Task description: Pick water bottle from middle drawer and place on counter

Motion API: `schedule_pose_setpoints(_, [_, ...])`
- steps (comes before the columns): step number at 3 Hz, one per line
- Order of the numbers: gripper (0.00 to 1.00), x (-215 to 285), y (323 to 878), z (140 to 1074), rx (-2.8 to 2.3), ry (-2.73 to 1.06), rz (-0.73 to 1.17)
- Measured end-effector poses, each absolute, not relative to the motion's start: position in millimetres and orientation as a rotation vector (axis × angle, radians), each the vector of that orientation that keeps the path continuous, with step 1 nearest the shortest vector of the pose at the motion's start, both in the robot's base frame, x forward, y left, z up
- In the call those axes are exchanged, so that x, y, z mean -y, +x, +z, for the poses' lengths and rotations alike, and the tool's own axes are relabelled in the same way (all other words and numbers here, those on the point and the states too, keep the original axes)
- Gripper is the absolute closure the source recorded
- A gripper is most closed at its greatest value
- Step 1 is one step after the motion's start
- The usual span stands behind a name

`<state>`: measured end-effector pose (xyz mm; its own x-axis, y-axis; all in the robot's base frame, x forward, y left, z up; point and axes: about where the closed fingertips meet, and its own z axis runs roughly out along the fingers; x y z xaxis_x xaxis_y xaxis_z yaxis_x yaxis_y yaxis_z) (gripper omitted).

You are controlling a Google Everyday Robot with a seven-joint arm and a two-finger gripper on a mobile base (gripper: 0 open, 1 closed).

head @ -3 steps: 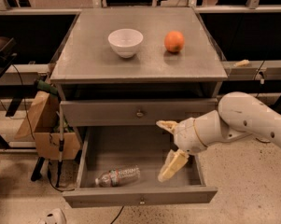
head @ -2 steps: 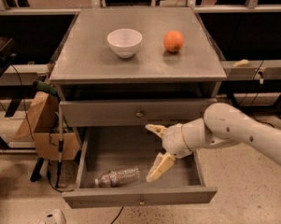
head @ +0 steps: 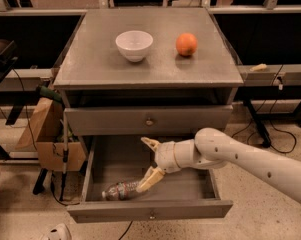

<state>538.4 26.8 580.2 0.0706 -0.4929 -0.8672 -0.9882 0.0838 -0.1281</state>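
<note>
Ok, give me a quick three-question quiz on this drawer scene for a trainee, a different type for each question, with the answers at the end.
1. True or false: the water bottle stands upright on the counter.
2. Where is the gripper? A) above the counter. B) in the open middle drawer, fingers spread, beside the bottle. C) down at the floor.
3. Fill in: next to the white bowl on the counter sits an ____.

Key: 1. False, it lies on its side in the middle drawer. 2. B. 3. orange.
</note>
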Motion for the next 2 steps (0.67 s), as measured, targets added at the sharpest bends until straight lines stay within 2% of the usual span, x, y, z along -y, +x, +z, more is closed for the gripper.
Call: schedule_pose_setpoints(2, [0.0,-75,577,515,-1.702,-1.496,0.608])
